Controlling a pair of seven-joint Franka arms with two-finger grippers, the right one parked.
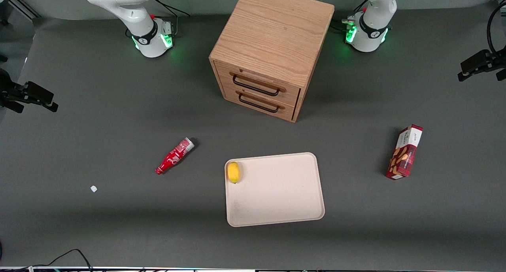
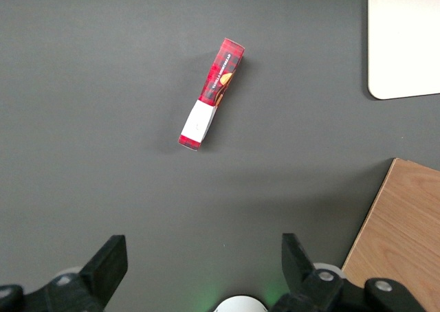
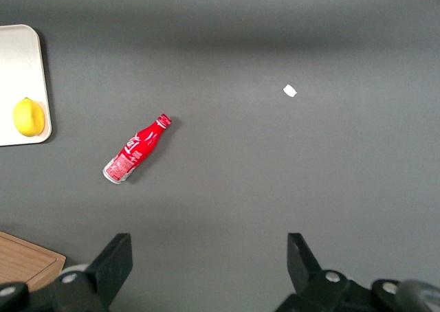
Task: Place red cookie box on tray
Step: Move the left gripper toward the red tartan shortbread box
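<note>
The red cookie box [image 1: 404, 152] lies on the grey table [image 1: 99, 118] toward the working arm's end, well apart from the tray [image 1: 276, 208] and with nothing touching it. Its white end panel points away from the front camera, its plaid end toward it, and it sits slightly slanted.

Going across the front view from the parked arm's end: a small white scrap [image 1: 93, 188] lies alone on the table. Next comes a red soda bottle [image 1: 174, 156] on its side, its cap end nearer the front camera than its base. The beige tray follows, flat on the table, with a yellow lemon [image 1: 233, 172] resting in it against the rim on the bottle's side; the rest of the tray is bare. A wooden cabinet [image 1: 272, 46] with two drawers, both closed and each with a dark handle, stands farther from the front camera than the tray. Last comes the cookie box.

In the left wrist view the gripper [image 2: 203, 267] hangs high above the table with its fingers [image 2: 108, 260] spread wide and holding nothing. The cookie box [image 2: 212, 93] lies below it, clear of the fingers, with a corner of the tray [image 2: 402, 44] and an edge of the cabinet [image 2: 405, 223] also in sight.
</note>
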